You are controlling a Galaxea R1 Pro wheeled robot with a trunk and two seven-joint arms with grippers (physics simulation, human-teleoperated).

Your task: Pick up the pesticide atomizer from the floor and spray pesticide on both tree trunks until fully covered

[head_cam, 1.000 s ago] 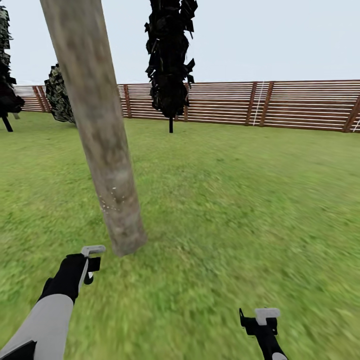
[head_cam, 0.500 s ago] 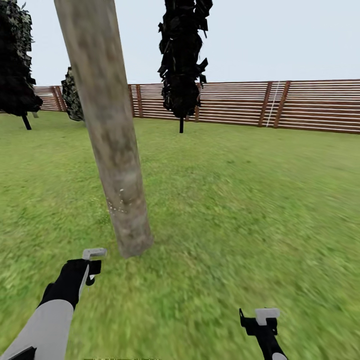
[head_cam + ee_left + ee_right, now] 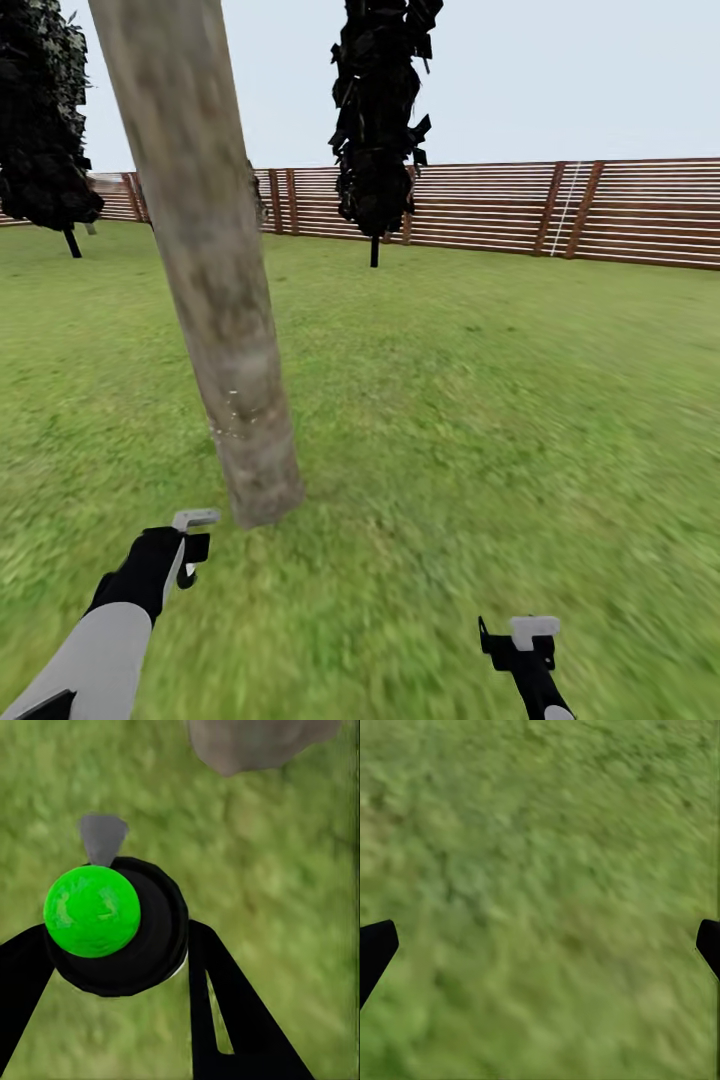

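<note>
Left gripper (image 3: pixel 120 945) clamps pesticide atomizer (image 3: pixel 112 922); tree trunk (image 3: pixel 215 290) stands upright just ahead, nearer this arm; right gripper (image 3: pixel 540 945) spread wide, holding nothing.

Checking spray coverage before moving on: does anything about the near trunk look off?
Yes. The tree trunk carries only a small patch of white pesticide specks low down; the bark above looks bare. The left gripper holds the atomizer near the trunk's base.

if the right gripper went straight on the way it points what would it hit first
Probably just the grass: the right gripper has its fingers spread wide with nothing between them, and lawn lies ahead.
</note>
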